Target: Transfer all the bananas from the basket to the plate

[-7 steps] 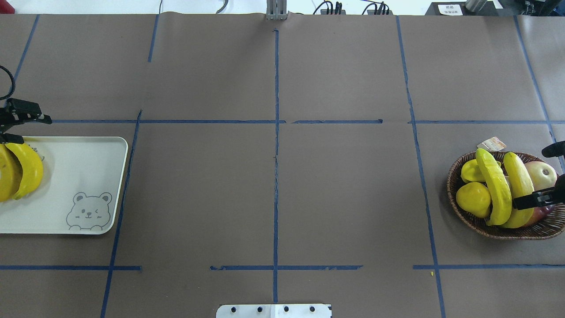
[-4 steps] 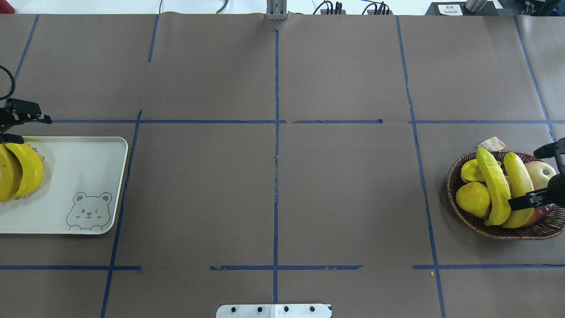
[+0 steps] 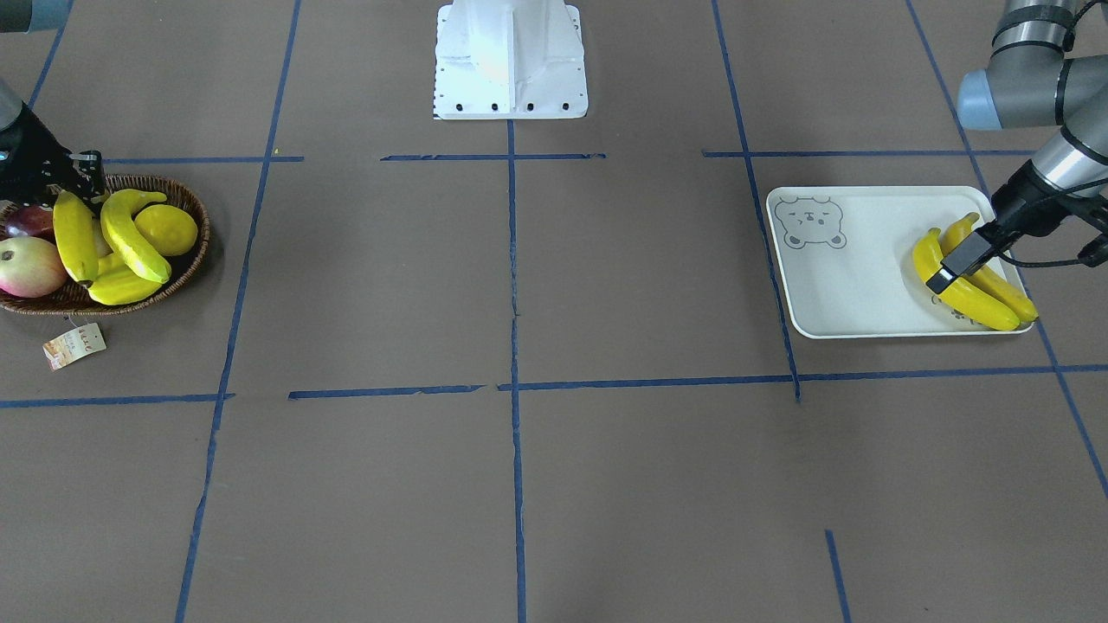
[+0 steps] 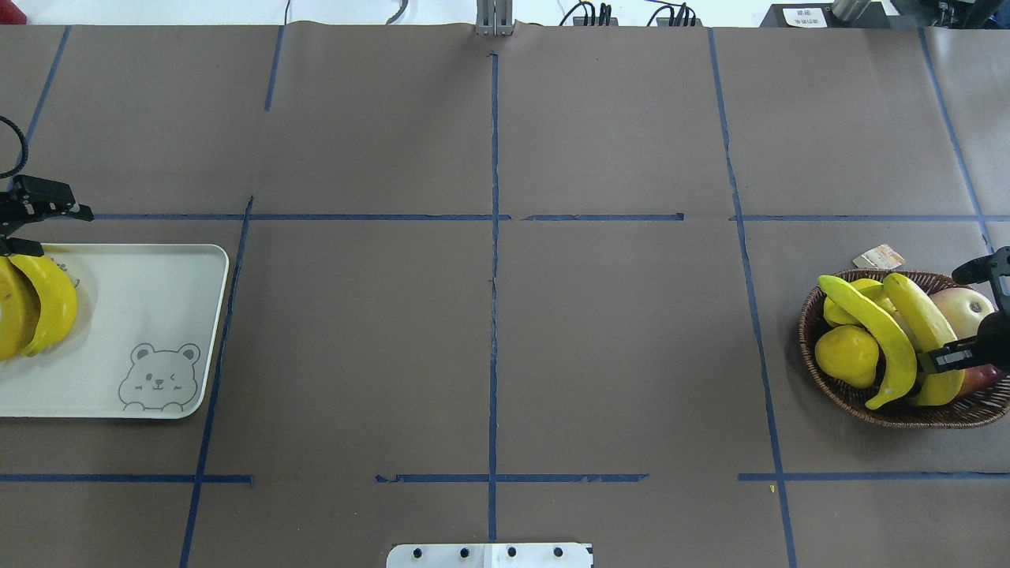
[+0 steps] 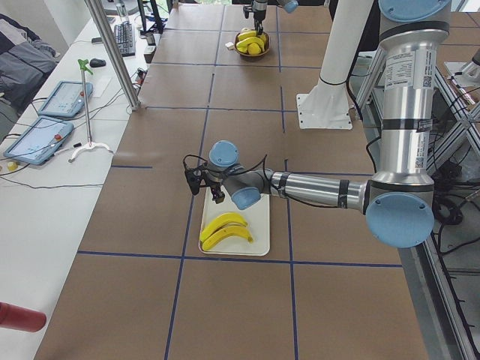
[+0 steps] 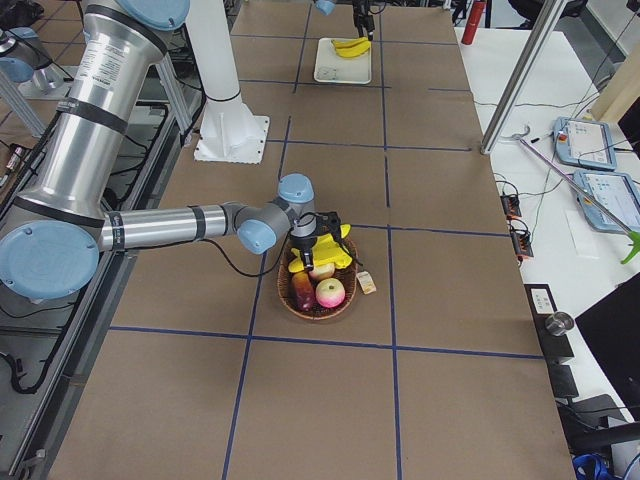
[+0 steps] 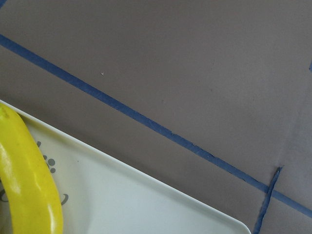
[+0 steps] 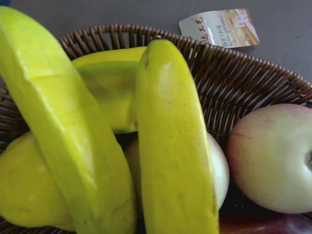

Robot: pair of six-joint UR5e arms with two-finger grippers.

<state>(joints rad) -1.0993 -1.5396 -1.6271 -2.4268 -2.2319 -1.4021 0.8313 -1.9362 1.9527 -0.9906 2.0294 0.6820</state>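
Exterior right view puts the right arm nearest me. Its upper arm stands tall, its forearm runs low and level over the table, and the right gripper [image 6: 318,228] points down into the basket [image 4: 828,390]. From overhead, one black finger [image 4: 951,356] crosses the lower part of a banana and a second black tip sits by the far rim. That pincer is about half shut, closing on a banana. Two bananas [image 4: 876,335] lean in the basket over an apple [image 4: 969,308], a lemon [image 4: 847,355], a starfruit [image 8: 107,92] and a dark red fruit [image 3: 30,221].

At the other end the left arm holds the same bent pose. The left gripper [image 3: 940,277] hangs over two more bananas [image 3: 974,298], which lie side by side at the outer end of the plate [image 3: 857,285]. I see only one dark bar there and cannot tell whether that pincer is spread or pressed together.

The table [image 4: 355,339] is covered in brown paper marked into squares with blue tape, and the robot's white base [image 3: 511,61] is bolted at its edge. A paper tag [image 4: 878,256] lies on the paper just beyond the basket. Beside the table runs a white bench with two tablets [image 5: 45,120] and loose cables.

The overhead view cuts off the plate's outer end, while the front-facing view shows it whole, bear face [image 3: 809,223] included. The right wrist camera is filled with bananas, wicker and the tag. The left one shows one banana, the plate's rim and a tape line.
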